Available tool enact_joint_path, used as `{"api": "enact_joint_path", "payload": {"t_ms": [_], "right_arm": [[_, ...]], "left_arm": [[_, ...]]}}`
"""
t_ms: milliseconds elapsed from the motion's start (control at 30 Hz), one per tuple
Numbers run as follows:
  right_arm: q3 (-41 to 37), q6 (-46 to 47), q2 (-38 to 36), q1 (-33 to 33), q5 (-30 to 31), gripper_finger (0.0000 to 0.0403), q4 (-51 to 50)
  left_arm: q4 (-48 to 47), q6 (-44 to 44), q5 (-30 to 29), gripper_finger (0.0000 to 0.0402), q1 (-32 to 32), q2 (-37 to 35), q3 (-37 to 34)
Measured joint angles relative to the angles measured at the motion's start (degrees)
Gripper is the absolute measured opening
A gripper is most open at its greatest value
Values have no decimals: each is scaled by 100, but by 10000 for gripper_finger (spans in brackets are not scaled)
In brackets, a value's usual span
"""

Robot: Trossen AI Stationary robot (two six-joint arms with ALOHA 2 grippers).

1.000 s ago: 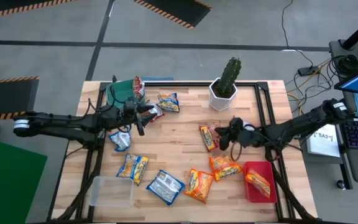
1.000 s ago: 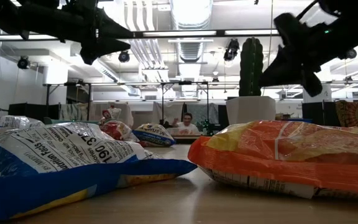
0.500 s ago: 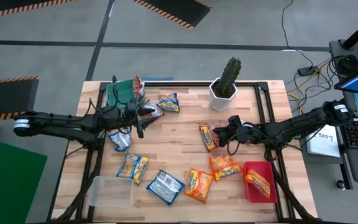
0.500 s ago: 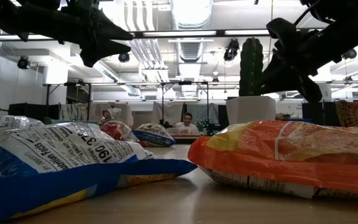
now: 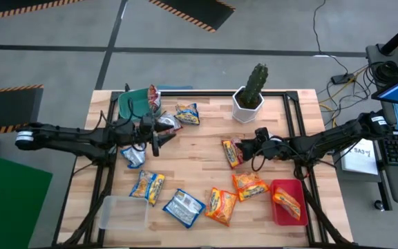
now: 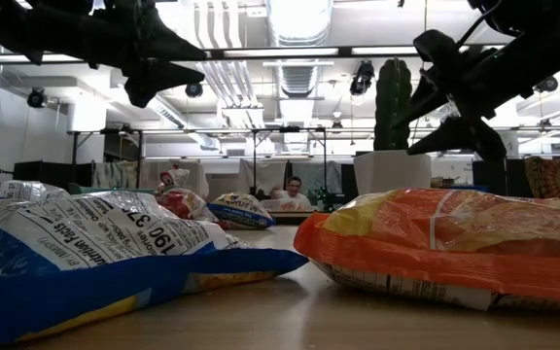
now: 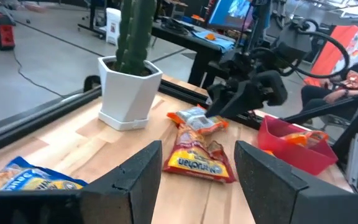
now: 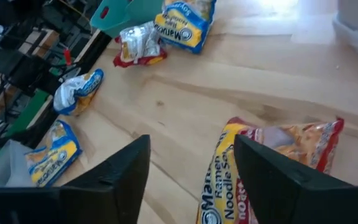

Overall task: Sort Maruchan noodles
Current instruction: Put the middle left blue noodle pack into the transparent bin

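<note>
Reaching low across the surface (image 5: 199, 149), the right arm hangs its end effector (image 5: 246, 146) with fingers spread apart and empty, just above a red-and-yellow noodle packet (image 5: 231, 153) lying flat below its tips. The left end effector (image 5: 159, 135), likewise spread and empty, hovers outstretched beside a red-silver packet (image 5: 170, 123) near the green tray (image 5: 133, 102).
</note>
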Motion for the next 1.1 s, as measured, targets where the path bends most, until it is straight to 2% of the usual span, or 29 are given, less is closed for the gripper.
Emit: {"api": "enact_joint_path", "payload": {"t_ms": [167, 433, 700, 867, 1100], "right_arm": [[1, -26, 0, -86, 64, 245, 4], [58, -204, 0, -397, 18, 247, 0], [392, -1154, -2, -516, 13, 247, 3], [602, -1967, -2, -522, 20, 247, -20], [779, -2507, -4, -577, 58, 247, -18]], "left_arm": [[0, -96, -1, 185, -261, 1, 0], [-8, -188, -5, 185, -691, 12, 0], [-609, -947, -12, 185, -938, 14, 4], [-2509, -2158, -127, 185, -951, 124, 453], [-5065, -3538, -329, 185, -1170, 946, 1370]]}}
